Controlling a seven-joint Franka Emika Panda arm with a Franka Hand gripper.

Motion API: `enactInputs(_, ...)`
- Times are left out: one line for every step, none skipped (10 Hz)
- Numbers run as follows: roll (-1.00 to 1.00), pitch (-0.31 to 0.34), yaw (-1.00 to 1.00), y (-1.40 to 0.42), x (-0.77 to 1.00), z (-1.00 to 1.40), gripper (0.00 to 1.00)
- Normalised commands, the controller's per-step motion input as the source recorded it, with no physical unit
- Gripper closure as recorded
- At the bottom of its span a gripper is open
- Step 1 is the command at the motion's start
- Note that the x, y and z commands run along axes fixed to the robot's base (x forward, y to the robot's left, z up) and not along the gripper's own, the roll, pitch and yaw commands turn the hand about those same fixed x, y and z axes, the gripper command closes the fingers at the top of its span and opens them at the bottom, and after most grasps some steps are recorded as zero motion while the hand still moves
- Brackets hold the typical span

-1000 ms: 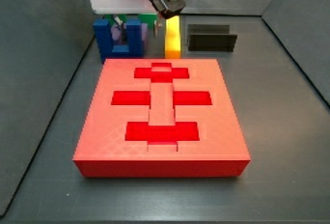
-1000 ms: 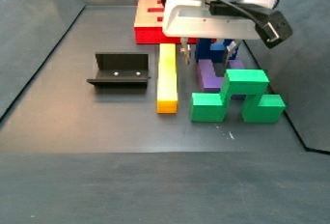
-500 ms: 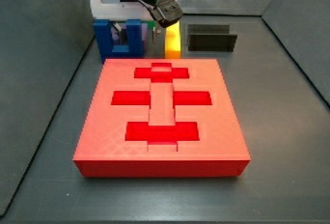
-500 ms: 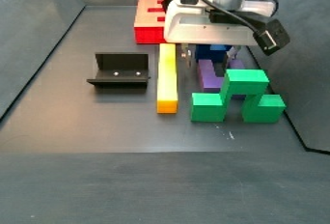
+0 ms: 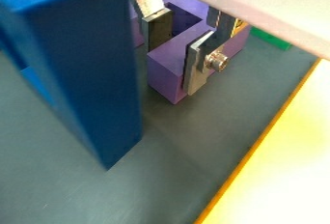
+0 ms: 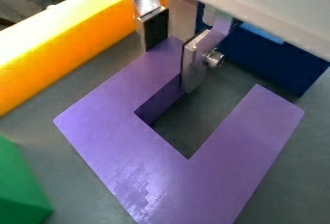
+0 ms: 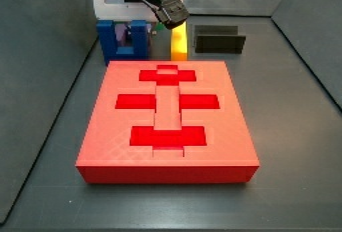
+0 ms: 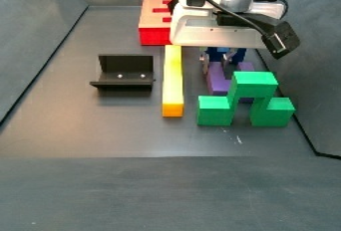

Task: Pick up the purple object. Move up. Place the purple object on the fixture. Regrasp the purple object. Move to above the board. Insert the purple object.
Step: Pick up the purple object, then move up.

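My gripper [image 6: 175,46] is down among the pieces, its silver plates straddling one prong of the purple object [image 6: 180,151] with only a narrow gap to spare; I judge the pads [image 6: 196,59] close to the prong's faces or just touching them, not yet a sure hold. The purple object lies flat on the floor, between the blue block and the green block, with the latter just beside its base end. In a wrist view its U is plain: two prongs joined by a base, and the slot between them is open toward the blue block. In a side view its long axis seems to run alongside the yellow bar, the open end facing the board [image 7: 167,116]. The crowding is my worry. With only one prong between my plates, the piece could twist as I squeeze and come up tilted, which would spoil the seat on the fixture [image 8: 123,74]. The outer plate sits close to the yellow bar, so a small sideways error could nudge that bar or catch the blue block as I lift.
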Motion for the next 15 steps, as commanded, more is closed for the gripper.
enactInputs(0.00, 0.000, 0.00, 0.00, 0.00, 0.00, 1.00)
enactInputs(0.00, 0.000, 0.00, 0.00, 0.00, 0.00, 1.00)
enactInputs(0.00, 0.000, 0.00, 0.00, 0.00, 0.00, 1.00)
enactInputs(0.00, 0.000, 0.00, 0.00, 0.00, 0.00, 1.00)
enactInputs(0.00, 0.000, 0.00, 0.00, 0.00, 0.00, 1.00)
enactInputs(0.00, 0.000, 0.00, 0.00, 0.00, 0.00, 1.00)
enactInputs(0.00, 0.000, 0.00, 0.00, 0.00, 0.00, 1.00)
enactInputs(0.00, 0.000, 0.00, 0.00, 0.00, 0.00, 1.00)
enactInputs(0.00, 0.000, 0.00, 0.00, 0.00, 0.00, 1.00)
enactInputs(0.00, 0.000, 0.00, 0.00, 0.00, 0.00, 1.00)
enactInputs(0.00, 0.000, 0.00, 0.00, 0.00, 0.00, 1.00)
enactInputs(0.00, 0.000, 0.00, 0.00, 0.00, 0.00, 1.00)
enactInputs(0.00, 0.000, 0.00, 0.00, 0.00, 0.83, 1.00)
enactInputs(0.00, -0.007, 0.05, 0.01, 0.03, 0.84, 1.00)
enactInputs(0.01, 0.041, 0.05, 0.01, -0.04, 0.62, 1.00)
